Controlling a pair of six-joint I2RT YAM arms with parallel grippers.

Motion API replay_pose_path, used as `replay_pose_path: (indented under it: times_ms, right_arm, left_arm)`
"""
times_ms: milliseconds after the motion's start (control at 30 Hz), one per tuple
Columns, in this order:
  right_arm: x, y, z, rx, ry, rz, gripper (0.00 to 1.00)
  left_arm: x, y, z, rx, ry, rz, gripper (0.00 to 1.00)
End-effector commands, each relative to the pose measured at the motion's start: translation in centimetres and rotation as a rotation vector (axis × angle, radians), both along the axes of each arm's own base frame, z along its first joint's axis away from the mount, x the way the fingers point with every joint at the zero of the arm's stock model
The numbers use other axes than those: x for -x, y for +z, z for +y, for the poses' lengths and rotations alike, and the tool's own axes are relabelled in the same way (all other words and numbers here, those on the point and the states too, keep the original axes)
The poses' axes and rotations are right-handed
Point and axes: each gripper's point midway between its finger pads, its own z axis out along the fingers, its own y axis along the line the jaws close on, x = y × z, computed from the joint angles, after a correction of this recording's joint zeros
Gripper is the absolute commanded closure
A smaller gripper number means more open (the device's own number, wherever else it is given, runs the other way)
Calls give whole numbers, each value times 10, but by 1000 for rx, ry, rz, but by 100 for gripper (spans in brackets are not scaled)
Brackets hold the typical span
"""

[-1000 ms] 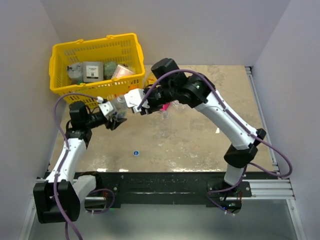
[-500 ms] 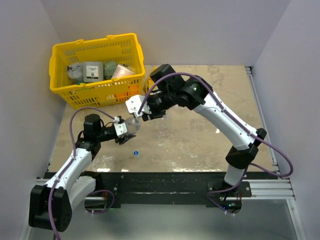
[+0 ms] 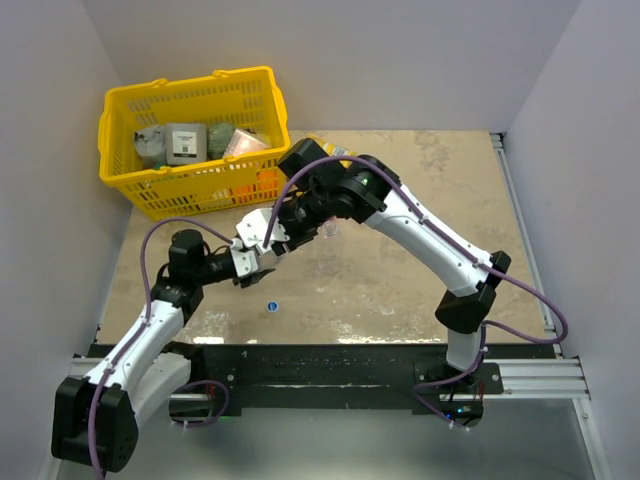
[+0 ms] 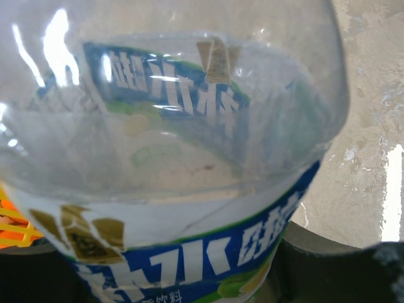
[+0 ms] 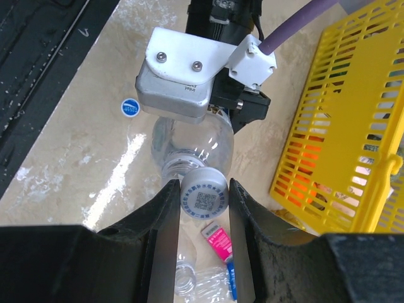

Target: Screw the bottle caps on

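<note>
The left gripper (image 3: 256, 263) is clamped on the body of a blue-labelled bottle (image 4: 189, 189), which fills the left wrist view, dark fingers (image 4: 328, 262) showing at its sides. It holds the bottle above the table (image 3: 400, 280), in front of the yellow basket (image 3: 190, 195), with the neck aimed at the right arm.

The right gripper (image 5: 203, 202) meets it there. Its 2 fingers (image 5: 165, 221) are pressed in on a white cap (image 5: 203, 197) with a printed top, and the cap sits at the bottle's mouth with the neck threads showing just behind it. Whether the cap is threaded on cannot be told.

1 blue cap (image 5: 130, 108) lies on the table, well apart from both grippers and nearer the arm bases. Below the right fingers, an open bottle (image 5: 183, 276) lies on the table beside a pink packet (image 5: 218, 240).
</note>
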Motion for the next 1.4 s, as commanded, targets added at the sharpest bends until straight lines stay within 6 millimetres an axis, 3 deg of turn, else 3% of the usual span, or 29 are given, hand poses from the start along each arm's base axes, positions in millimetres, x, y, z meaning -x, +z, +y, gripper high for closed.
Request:
replay_pose_path:
  times_ms: [0, 433, 833, 967, 1167, 1367]
  right_arm:
    - [-1, 9, -1, 10, 46, -85, 91]
    - [4, -4, -16, 95, 69, -83, 91]
    - [-1, -17, -8, 92, 104, -115, 90]
    - [-4, -20, -4, 86, 83, -108, 90]
    - [-11, -29, 7, 63, -68, -2, 92]
    - [-20, -40, 24, 57, -372, 271, 95]
  left_arm:
    - [-4, 23, -3, 15, -10, -97, 100]
    - [-15, 24, -2, 20, 15, -114, 100]
    - [-18, 31, -4, 48, 17, -115, 100]
    - [-21, 41, -5, 84, 37, -143, 100]
    - [-26, 55, -4, 165, 86, -155, 100]
    - [-38, 66, 13, 217, 230, -241, 100]
